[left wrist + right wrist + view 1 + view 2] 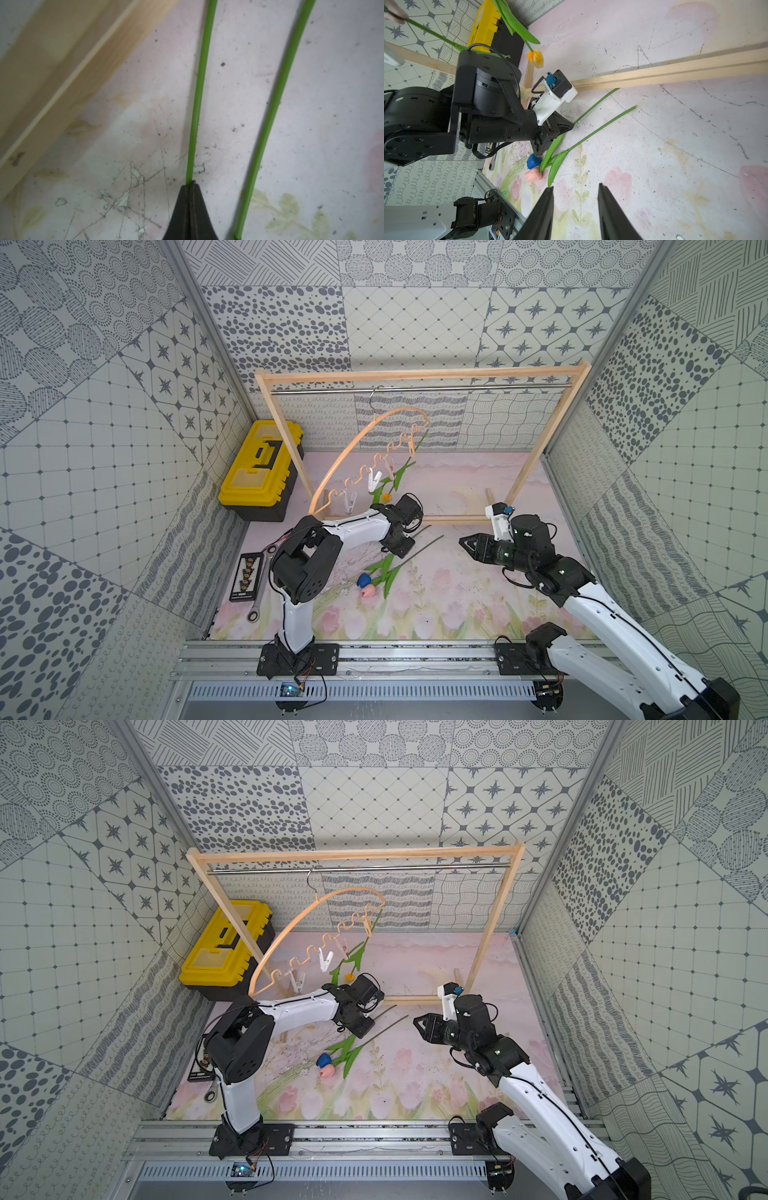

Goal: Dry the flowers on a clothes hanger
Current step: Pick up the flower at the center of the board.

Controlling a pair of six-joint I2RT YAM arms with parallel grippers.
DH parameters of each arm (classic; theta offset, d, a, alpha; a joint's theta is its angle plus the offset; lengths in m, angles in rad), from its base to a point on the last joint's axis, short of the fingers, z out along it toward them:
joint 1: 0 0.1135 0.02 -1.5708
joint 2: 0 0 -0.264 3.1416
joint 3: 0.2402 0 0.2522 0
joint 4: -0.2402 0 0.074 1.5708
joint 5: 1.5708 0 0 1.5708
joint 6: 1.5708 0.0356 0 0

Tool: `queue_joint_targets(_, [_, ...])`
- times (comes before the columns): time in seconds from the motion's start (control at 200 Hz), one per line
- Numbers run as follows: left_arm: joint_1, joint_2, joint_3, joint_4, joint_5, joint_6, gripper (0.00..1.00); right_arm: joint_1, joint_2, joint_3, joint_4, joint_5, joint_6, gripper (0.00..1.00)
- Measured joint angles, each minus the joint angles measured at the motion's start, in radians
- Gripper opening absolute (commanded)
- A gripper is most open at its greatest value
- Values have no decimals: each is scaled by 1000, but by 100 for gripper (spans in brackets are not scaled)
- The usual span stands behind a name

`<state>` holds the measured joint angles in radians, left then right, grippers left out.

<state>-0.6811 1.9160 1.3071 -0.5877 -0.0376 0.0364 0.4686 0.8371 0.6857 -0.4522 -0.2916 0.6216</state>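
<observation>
stem point(200, 83) at left gripper point(192, 183) tips: green | near it: blue head point(364, 579), pink head point(368, 593) | toolbox point(257, 466): yellow, black | mat point(457, 597): pale pink floral

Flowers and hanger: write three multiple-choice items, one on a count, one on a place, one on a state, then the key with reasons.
1. How many tulips lie on the mat? A two; B one; C four.
2. Where is the yellow tulip? A lying on the mat; B standing in a vase; C hanging from the clothes hanger.
3. The left gripper is: A wide open; B shut on a green stem; C shut on a spoon.
Key: 1 A, the blue head and pink head rest there; 2 C, it dangles head down; 3 B, its jaws meet on the stem.
</observation>
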Motion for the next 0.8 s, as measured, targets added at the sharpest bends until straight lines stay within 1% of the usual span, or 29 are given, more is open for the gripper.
queue_joint_targets(0.31, [-23, -83, 69, -175, 68, 56, 0, -4, 0, 0, 16, -22, 16, 40])
queue_joint_targets(0.38, [-18, -113, 76, -198, 84, 52, 0, -5, -13, -13, 55, -51, 24, 40])
queue_joint_targets(0.455, [-4, -161, 77, -193, 112, 18, 0, -4, -46, -42, 108, -92, 37, 40])
queue_joint_targets(0.53, [12, -220, 60, -147, 157, -51, 0, -4, -73, -62, 151, -128, 48, 40])
queue_joint_targets(0.61, [23, -282, 18, -57, 220, -155, 0, -3, -79, -66, 193, -161, 56, 40])
queue_joint_targets(0.695, [26, -343, -67, 100, 309, -303, 0, 0, -78, -66, 230, -184, 64, 40])
queue_joint_targets(0.801, [26, -372, -158, 300, 407, -484, 0, 2, -77, -66, 264, -208, 75, 40])
